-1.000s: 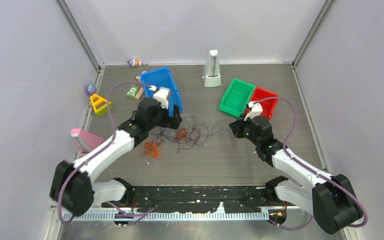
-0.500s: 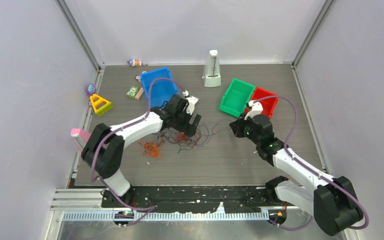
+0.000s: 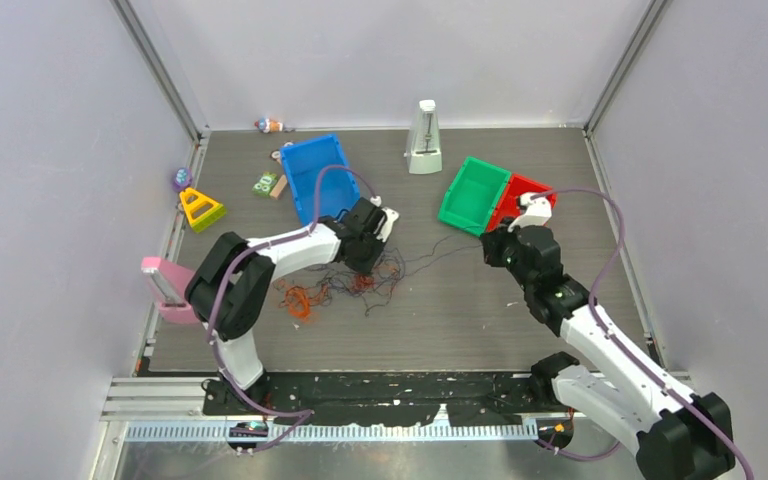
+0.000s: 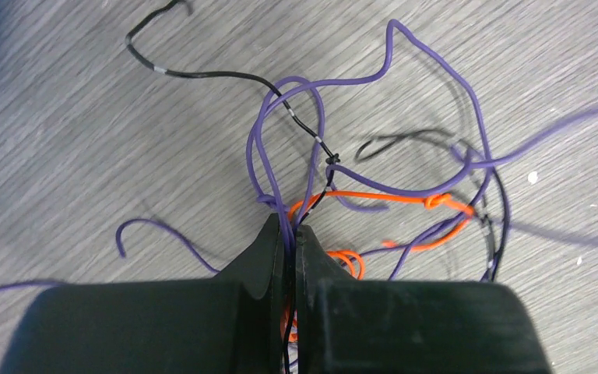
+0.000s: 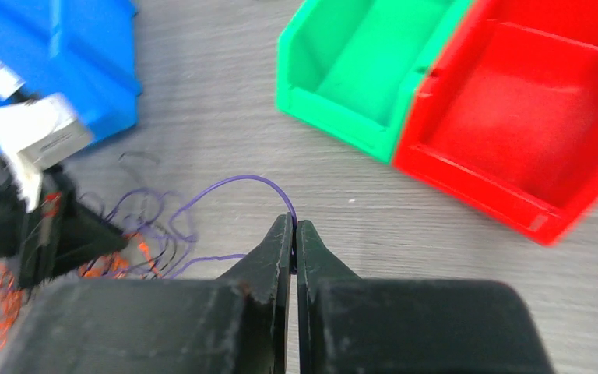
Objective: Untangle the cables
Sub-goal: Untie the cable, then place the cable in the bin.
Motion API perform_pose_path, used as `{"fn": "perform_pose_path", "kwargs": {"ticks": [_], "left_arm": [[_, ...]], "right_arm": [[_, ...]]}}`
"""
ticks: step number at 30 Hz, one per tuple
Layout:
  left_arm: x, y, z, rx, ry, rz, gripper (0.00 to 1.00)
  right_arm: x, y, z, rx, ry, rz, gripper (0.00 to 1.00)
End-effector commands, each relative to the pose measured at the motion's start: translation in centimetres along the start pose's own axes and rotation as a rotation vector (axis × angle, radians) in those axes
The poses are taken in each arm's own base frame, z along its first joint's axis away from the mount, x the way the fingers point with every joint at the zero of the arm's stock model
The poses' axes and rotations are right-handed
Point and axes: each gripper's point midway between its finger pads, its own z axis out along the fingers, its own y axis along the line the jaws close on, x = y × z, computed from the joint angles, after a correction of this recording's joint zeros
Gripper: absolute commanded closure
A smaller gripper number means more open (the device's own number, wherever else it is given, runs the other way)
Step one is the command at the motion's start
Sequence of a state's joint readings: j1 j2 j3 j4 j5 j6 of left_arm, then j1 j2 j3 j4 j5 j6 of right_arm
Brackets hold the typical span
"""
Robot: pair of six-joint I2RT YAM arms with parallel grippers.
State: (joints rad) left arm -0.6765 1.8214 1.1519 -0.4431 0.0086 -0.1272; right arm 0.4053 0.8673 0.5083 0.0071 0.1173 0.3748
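The left pincer (image 4: 290, 232) is clamped shut on the cables (image 4: 374, 193) near the surface's (image 4: 86, 156) centre; one purple strand (image 5: 241, 178) is pinched in the fully closed right pincer (image 5: 294, 227).

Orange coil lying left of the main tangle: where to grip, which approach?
Pinch the orange coil across its bunched loops, on the side away from the main tangle, coming straight down. It lies flat on the table as a small clump, so a sideways approach would likely just push it. Thin strands seem to link it to the tangle; lift gently.
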Motion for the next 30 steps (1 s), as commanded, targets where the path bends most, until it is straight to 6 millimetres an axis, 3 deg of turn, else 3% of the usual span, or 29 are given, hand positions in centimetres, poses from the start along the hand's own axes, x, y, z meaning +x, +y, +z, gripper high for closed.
{"fn": "perform_pose_path", "kwargs": {"ticks": [1, 2, 6, 10, 16, 19, 22, 26, 28, 30], "left_arm": [[-0.9, 2.7, -2.5, -0.035, -0.147, -0.142, 1.0], [-1.1, 3.2, -3.1, -0.01, -0.19, -0.188, 1.0], [-0.9, 6.6, -5.2, 0.037, -0.369, -0.4, 1.0], [0.1, 8.9, -6.8, -0.008, -0.456, -0.505, 1.0], [0.2, 10.8, -8.7, -0.119, -0.55, -0.535, 1.0], [0.4, 11.3, -8.9, -0.15, -0.558, -0.553, 1.0], [0.4, 11.4, -9.1, -0.153, -0.569, -0.554, 1.0], [0.7, 11.8, -9.2, -0.178, -0.564, -0.565, 1.0], [0.5, 11.5, -9.5, -0.162, -0.584, -0.558, 1.0], [0.0, 10.9, -9.7, -0.122, -0.61, -0.539, 1.0]], "right_arm": [[-5.4, -4.7, -2.9, 0.312, -0.148, 0.073, 0.95], [-5.5, -5.4, -3.6, 0.355, -0.141, 0.079, 0.95], [-11.5, -8.5, -8.4, 0.557, -0.307, 0.142, 0.95], [-16.3, -9.8, -13.3, 0.663, -0.456, 0.198, 0.95], [-20.9, -10.2, -18.5, 0.751, -0.599, 0.193, 0.95], [-23.3, -9.4, -20.4, 0.728, -0.656, 0.202, 0.95], [-25.1, -8.0, -20.9, 0.665, -0.677, 0.188, 0.95], [-27.5, -7.5, -23.3, 0.672, -0.736, 0.185, 0.95], [-28.1, -6.3, -23.0, 0.597, -0.727, 0.157, 0.95], [-27.6, -3.7, -20.8, 0.428, -0.659, 0.116, 0.95]]}}
